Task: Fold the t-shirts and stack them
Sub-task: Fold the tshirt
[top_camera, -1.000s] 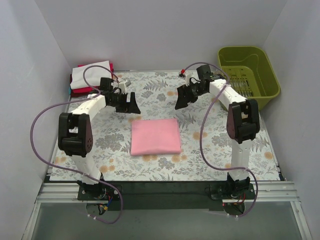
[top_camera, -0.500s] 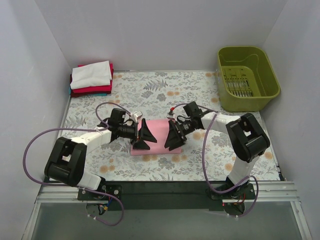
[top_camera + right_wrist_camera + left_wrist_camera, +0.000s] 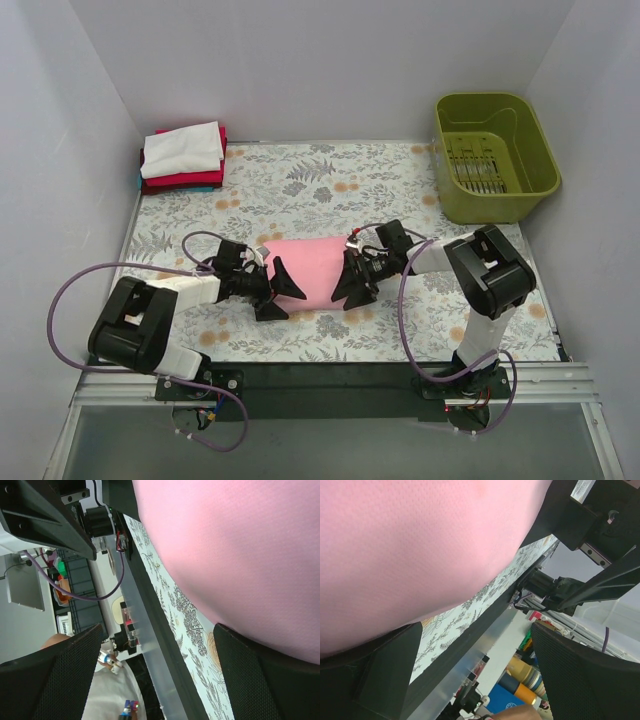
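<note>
Folded pink t-shirt between two wide-open claws

The pink t-shirt lies folded on the floral table cloth, in the near-middle of the worktop, its top bulging up a little. The left claw is low at the shirt's left edge and the right claw is low at its right edge. Each has its jaws spread wide and is clamped on nothing. Both wrist views show pink cloth above only one of the parted fingers, but not whether the fingers touch it. At the far left corner sits the stack of folded t-shirts, white on top, red under it and a teal edge at the bottom. A green basket stands at the far right corner, well apart from the shirt.
</note>
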`<act>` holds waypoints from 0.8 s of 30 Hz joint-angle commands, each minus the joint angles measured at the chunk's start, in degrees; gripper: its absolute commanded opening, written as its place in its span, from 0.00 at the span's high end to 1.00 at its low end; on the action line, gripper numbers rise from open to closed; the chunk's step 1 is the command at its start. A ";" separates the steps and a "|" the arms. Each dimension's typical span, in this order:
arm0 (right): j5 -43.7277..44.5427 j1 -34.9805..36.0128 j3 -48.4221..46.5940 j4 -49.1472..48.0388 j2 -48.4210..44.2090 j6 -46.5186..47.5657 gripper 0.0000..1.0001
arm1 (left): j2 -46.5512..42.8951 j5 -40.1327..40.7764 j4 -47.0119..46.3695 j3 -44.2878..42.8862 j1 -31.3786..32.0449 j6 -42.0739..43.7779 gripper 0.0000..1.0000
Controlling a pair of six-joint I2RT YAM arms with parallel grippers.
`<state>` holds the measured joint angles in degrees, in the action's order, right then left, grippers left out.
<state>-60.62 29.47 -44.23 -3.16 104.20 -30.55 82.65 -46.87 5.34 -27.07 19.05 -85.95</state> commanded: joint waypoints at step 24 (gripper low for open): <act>11.31 7.44 -3.86 -10.03 1.43 -5.49 0.02 | 2.15 10.31 -1.12 -3.53 0.47 0.80 0.08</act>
<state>-51.92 37.17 -50.26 -10.44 103.11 -34.85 83.72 -40.07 4.95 -33.41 20.40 -84.03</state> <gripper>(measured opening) 0.983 0.916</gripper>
